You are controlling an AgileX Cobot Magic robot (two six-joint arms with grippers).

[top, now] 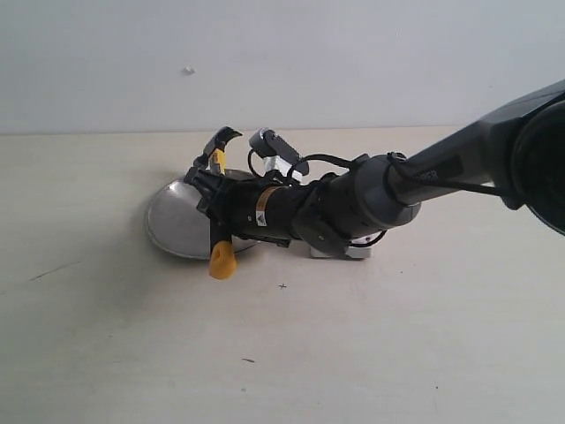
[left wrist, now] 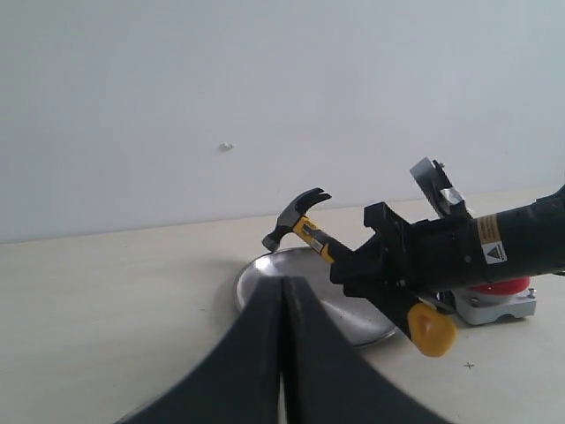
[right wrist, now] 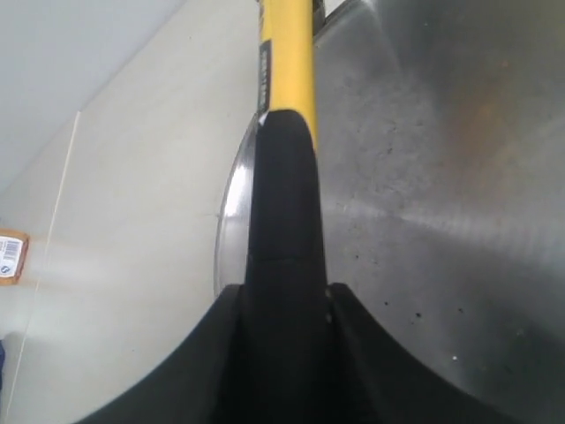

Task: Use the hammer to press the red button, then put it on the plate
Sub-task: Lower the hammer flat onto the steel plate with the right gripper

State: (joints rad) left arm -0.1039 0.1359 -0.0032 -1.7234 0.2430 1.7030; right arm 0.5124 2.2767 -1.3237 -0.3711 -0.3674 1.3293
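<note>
The hammer (top: 219, 159) is held by its black handle in my right gripper (top: 212, 199), which is shut on it. It hangs tilted over the silver plate (top: 172, 221), dark head up at the back and yellow butt (top: 222, 262) past the plate's near rim. The right wrist view shows the handle (right wrist: 284, 177) between the fingers above the plate (right wrist: 441, 177). The red button (left wrist: 499, 287) peeks out under the right arm on its grey base (top: 349, 252). My left gripper (left wrist: 282, 296) is shut and empty, well short of the plate (left wrist: 344, 309) and hammer (left wrist: 300, 216).
The right arm (top: 397, 190) stretches in from the right across the button, with a wrist camera (top: 275, 148) on top. A white wall closes the back of the beige table (top: 132, 353). An orange label (right wrist: 11, 256) lies on the table.
</note>
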